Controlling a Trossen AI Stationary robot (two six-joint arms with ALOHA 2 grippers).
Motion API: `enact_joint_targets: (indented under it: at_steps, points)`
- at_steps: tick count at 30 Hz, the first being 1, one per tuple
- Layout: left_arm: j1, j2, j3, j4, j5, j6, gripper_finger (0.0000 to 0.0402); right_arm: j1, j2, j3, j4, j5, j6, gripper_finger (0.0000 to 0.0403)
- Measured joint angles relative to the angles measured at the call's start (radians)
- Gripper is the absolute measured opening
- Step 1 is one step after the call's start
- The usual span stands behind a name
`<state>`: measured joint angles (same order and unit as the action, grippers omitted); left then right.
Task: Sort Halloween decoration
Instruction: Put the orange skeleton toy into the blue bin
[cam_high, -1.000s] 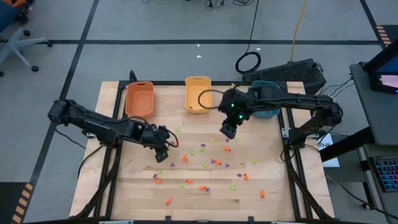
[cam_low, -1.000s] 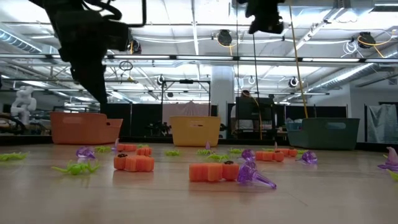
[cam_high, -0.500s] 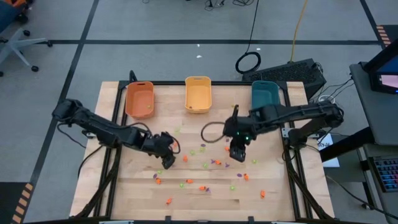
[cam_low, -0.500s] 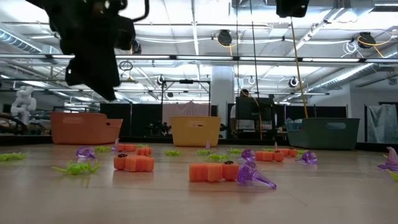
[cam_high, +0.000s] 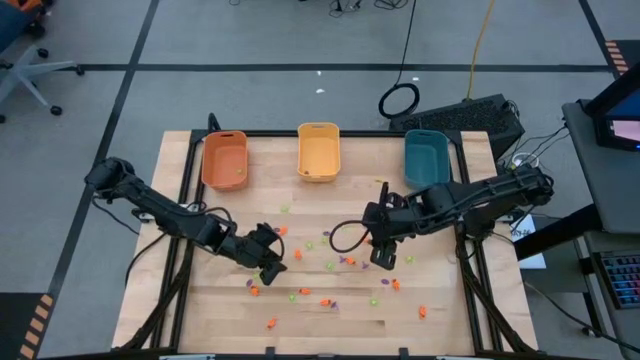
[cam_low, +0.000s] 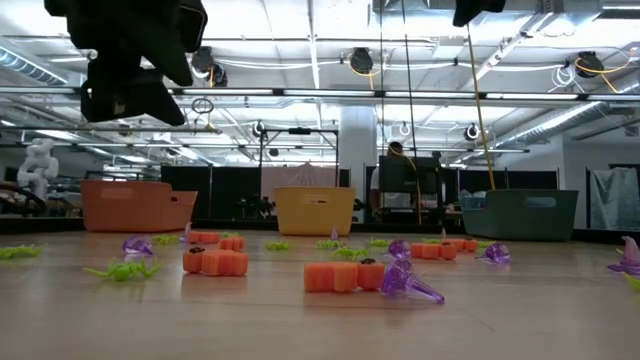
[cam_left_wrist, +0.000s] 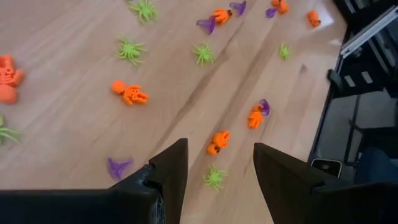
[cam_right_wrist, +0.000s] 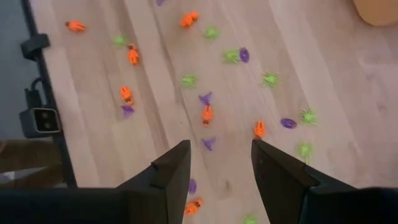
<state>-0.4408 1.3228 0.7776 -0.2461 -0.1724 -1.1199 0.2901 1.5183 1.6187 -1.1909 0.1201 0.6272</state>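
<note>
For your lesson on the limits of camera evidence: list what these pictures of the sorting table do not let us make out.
- Contents of the orange bin, yellow bin and teal bin: low view, walls hide the insides.
- Trinket shapes: high view, too small.
- Left pincer: left wrist view, cut off by the bottom edge.
- Right pincer: right wrist view, likewise cut off.

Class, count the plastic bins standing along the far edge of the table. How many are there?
3: an orange bin at the left, a yellow bin in the middle, a teal bin at the right. None looks hidden.
</note>
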Motion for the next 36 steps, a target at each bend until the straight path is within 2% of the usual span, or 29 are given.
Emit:
enact_joint_targets:
  at_steps: [3,6,18,26,36]
  points:
    - [0.012,0.0,0.0,0.004,-0.001,0.007,0.0186,-0.004,-0.001,-0.051,0.006,0.035,-0.011,0.0157]
    - [0.021,0.0,0.004,0.001,-0.003,0.019,0.0186,-0.024,0.0,-0.142,0.056,-0.023,-0.047,0.0157]
    - [0.021,0.0,0.01,0.005,-0.042,0.083,0.0187,-0.105,0.001,-0.575,0.554,-0.173,-0.143,0.0162]
    - [0.021,0.0,0.01,0.004,-0.042,0.087,0.0187,-0.142,0.001,-0.748,0.687,-0.166,-0.108,0.0189]
    - [0.021,0.0,0.01,0.002,-0.045,0.087,0.0187,-0.147,0.001,-0.829,0.831,-0.066,-0.066,0.0177]
